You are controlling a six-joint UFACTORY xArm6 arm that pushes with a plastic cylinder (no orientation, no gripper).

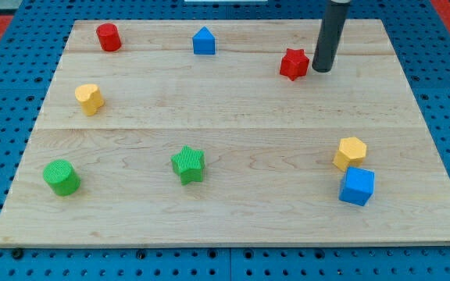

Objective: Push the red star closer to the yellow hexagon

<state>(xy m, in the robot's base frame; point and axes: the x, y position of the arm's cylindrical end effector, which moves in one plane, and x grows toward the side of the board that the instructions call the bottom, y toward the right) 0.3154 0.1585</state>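
The red star [294, 64] lies on the wooden board [233, 117] near the view's top right. The yellow hexagon [350, 153] sits at the lower right, well below the star and a little to its right. My tip [321, 69] stands just to the right of the red star, close to it, with a small gap showing. The dark rod rises from the tip to the view's top edge.
A blue cube [357, 186] touches the yellow hexagon from below. A blue house-shaped block [203, 41] and a red cylinder [108, 37] lie at the top. A yellow block [89, 99], a green cylinder [61, 177] and a green star [188, 164] lie to the left.
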